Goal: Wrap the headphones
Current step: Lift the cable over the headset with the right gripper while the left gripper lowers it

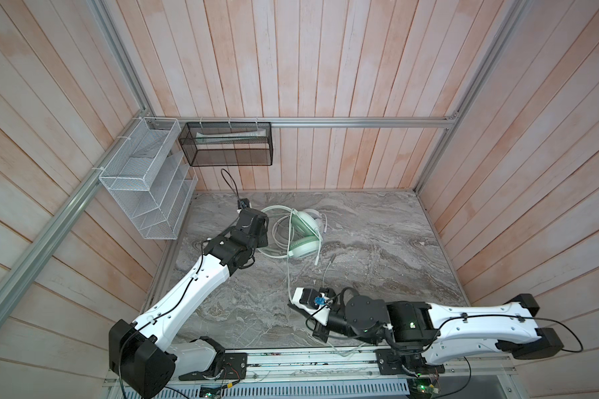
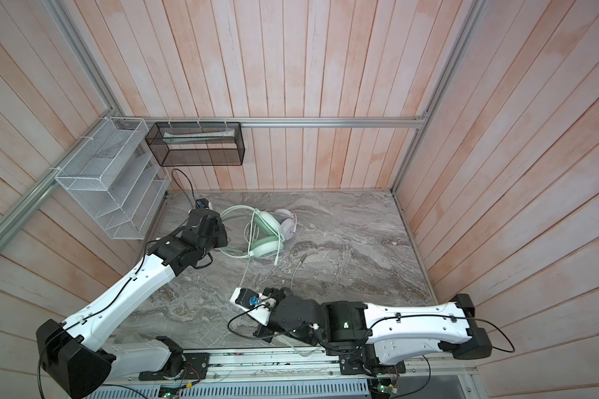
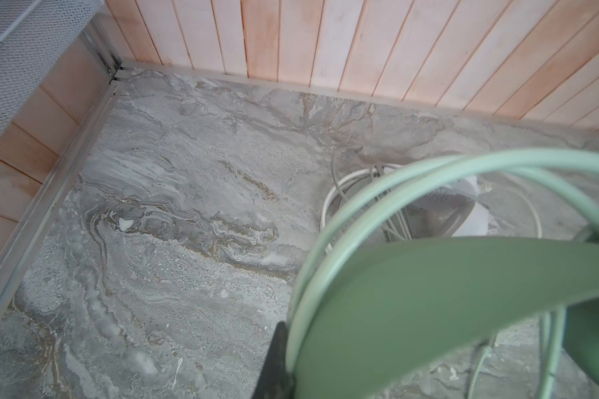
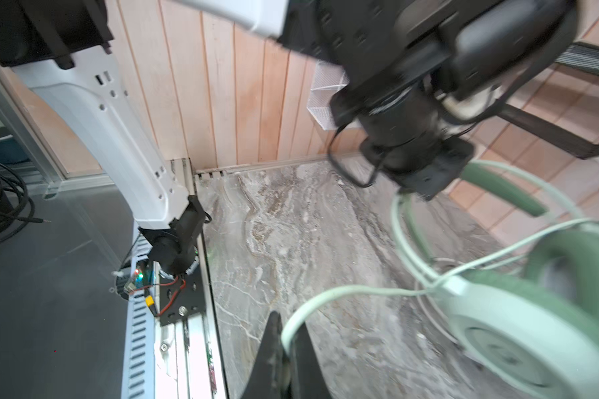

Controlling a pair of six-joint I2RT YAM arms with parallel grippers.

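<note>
Right hand (image 4: 286,345) clenched on the mint cable (image 4: 339,293), 6 o'clock; left hand (image 4: 422,188), 10 o'clock, seemingly clamps the mint green headset (image 1: 304,238).

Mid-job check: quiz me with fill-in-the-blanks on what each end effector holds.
The left end effector is shut on the green headphones' ____.
The right end effector pinches a thin mint ____.
The mesh basket on the back wall is coloured ____.
Missing: headband; cable; black.
</note>
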